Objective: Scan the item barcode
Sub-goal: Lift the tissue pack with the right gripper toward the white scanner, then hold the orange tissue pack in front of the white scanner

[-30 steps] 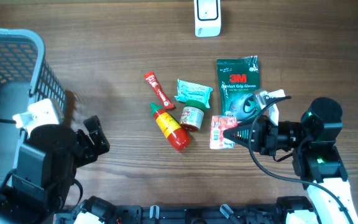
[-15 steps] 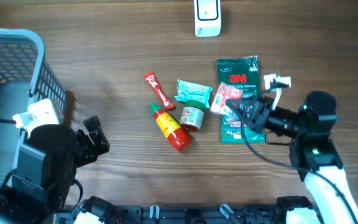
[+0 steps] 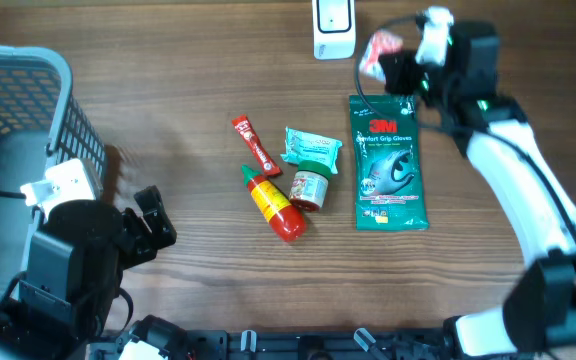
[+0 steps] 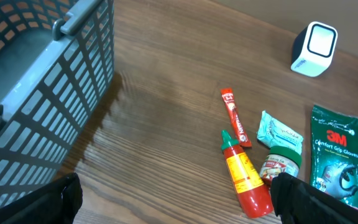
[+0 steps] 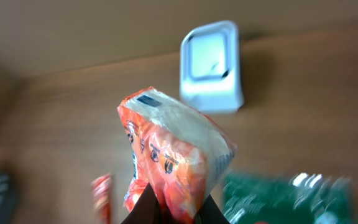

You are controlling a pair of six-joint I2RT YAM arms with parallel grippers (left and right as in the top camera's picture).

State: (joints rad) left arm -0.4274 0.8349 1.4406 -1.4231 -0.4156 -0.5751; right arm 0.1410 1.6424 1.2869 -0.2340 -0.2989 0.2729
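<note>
Two jaws of the right gripper (image 5: 169, 213) are clamped on the lower end of the orange-and-white crinkled plastic packet (image 5: 173, 155), which is held off the wooden table (image 3: 168, 90), just beside the white box-shaped barcode scanner (image 3: 333, 25) at its 3 o'clock in the overhead view. The green flat glove pack (image 3: 388, 165) lies at 6 o'clock of the packet. The left gripper (image 3: 153, 232) has its jaws fully apart and empty at 8 o'clock high above the table, beside the blue-grey slatted plastic basket (image 3: 18, 120).
</note>
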